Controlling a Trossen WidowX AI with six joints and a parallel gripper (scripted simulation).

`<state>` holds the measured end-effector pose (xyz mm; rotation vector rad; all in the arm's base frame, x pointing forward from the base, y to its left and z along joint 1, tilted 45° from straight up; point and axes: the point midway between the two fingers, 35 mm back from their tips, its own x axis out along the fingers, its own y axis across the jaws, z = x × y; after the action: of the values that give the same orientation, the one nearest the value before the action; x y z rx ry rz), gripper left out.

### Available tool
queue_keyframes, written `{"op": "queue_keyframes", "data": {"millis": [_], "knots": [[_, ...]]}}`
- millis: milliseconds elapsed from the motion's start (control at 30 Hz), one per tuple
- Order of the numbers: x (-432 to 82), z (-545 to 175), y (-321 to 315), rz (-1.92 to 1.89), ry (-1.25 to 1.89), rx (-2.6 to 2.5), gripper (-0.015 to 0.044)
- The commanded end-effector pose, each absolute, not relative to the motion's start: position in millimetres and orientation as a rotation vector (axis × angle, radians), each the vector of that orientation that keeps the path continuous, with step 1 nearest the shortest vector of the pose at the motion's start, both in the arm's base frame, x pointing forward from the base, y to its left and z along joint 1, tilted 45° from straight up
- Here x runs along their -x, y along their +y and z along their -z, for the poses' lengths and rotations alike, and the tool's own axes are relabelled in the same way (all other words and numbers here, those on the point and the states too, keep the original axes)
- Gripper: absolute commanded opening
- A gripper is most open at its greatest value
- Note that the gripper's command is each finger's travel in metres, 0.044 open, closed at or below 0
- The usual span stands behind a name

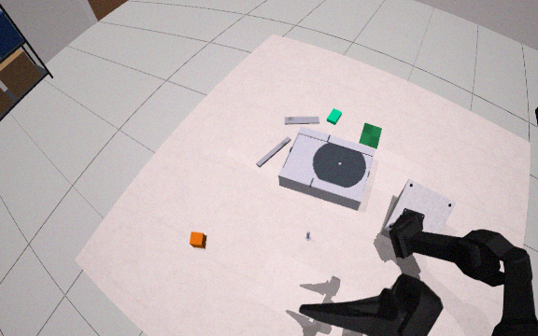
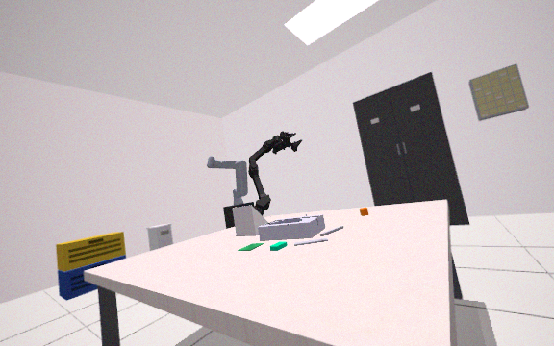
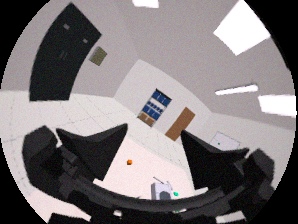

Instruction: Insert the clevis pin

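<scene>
1. Closest to the top camera, we see the tool (image 1: 344, 317) (image 2: 298, 138) (image 3: 154, 129) raised well above the desk (image 1: 232, 187) (image 2: 354, 269) (image 3: 115, 180), its fingers spread wide with nothing between them.
2. Behind it the black arm (image 1: 518, 285) (image 2: 254, 165) bends down to its mount beside a pale wedge-shaped block (image 1: 430, 201) (image 2: 247, 221).
3. On the desk we find an orange cube (image 1: 197, 240) (image 2: 364, 211) (image 3: 129, 162), well apart from everything else.
4. Our clevis pin (image 1: 308, 236) is on the desk outside the tray, between the tool's shadow and the tray; it seems to stand upright, though it is too small for us to be sure.
5. Next comes the steel tray (image 1: 297, 163) (image 2: 284, 233) (image 3: 155, 192), with the dark disc (image 1: 327, 163) (image 2: 289, 221) (image 3: 165, 195) lying inside; from above we can make out a pale dot at its middle.
6. Beyond the tray we have two thin grey bars (image 1: 274, 151) (image 2: 332, 231) (image 3: 158, 180), a teal block (image 1: 334, 116) (image 2: 278, 246) (image 3: 175, 194) and a flat green square (image 1: 370, 135) (image 2: 251, 247).
7. Past the desk stands a shelf rack (image 1: 25, 42) (image 3: 164, 93) holding blue and brown boxes.
</scene>
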<state>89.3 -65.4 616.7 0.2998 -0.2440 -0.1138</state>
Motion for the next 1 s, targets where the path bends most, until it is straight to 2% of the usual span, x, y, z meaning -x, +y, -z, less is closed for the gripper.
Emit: {"op": "queue_keyframes", "data": {"millis": [0, 100, 267, 467, 733, 967], "knots": [[-90.2, -616.3, -64.5, 0.113, -0.242, -0.298, 0.0374], [-102.9, -610.5, -51.0, 0.099, -0.21, -0.27, 0.0295], [-152.0, -579.1, -7.5, 0.052, -0.07, -0.186, 0.0164], [-207.8, -531.4, 21.5, 0.036, 0.109, -0.192, 0.016], [-278.7, -421.1, 49.1, -0.025, 0.494, -0.226, 0.016], [-306.5, -309.8, 50.5, -0.041, 0.874, -0.395, 0.016]]}}
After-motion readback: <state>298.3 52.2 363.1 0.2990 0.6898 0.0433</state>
